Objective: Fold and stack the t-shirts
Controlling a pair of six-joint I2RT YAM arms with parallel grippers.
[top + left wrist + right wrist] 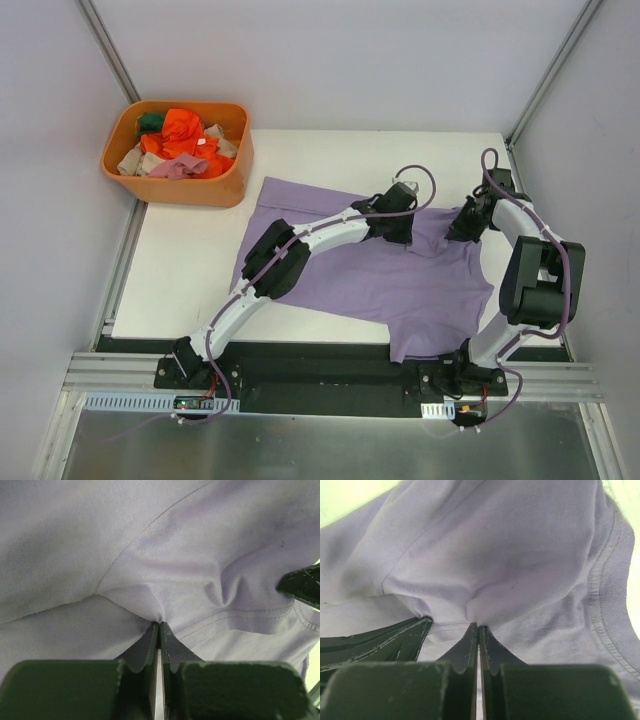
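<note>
The lilac t-shirt lies spread on the white table. Both arms grip it at its far right part, just beside each other. The left gripper is pinched tight on a tuck of cloth, and the right gripper likewise, near the collar ribbing. Most of the shirt lies left of and nearer than both pinches, so I'd guess the fold travels that way.
</note>
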